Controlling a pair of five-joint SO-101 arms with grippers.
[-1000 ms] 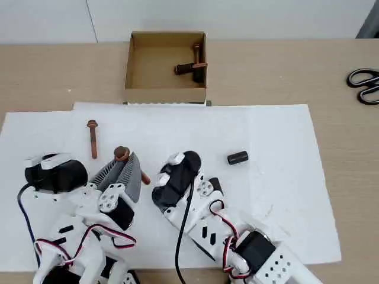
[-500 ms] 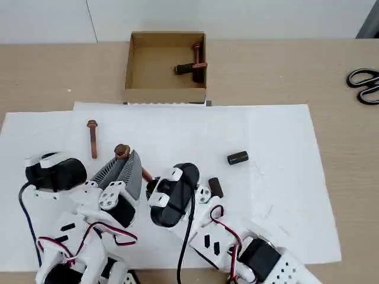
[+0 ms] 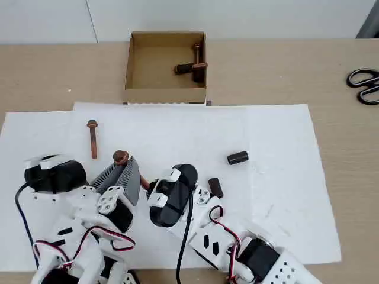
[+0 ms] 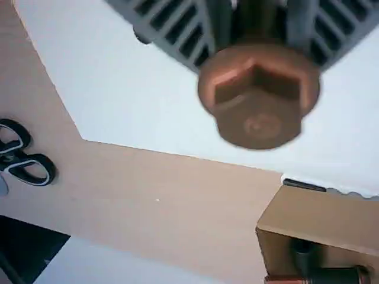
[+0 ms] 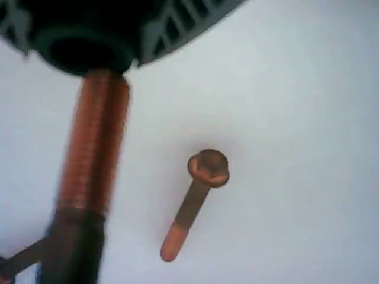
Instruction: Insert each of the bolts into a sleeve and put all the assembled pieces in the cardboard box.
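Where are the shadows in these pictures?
High view: soft, even light, no hard shadows on the paper. Right wrist view: the loose bolt casts hardly any shadow. Left wrist view: the held bolt is brighter on one face.

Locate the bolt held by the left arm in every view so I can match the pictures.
High view: the held bolt sits in the left pincer, low and left of centre, head toward the cardboard box.
Left wrist view: its hex head looms close between the grey fingers.
Right wrist view: its threaded shaft meets the black sleeve.
Shared landmark: the white paper beneath it.
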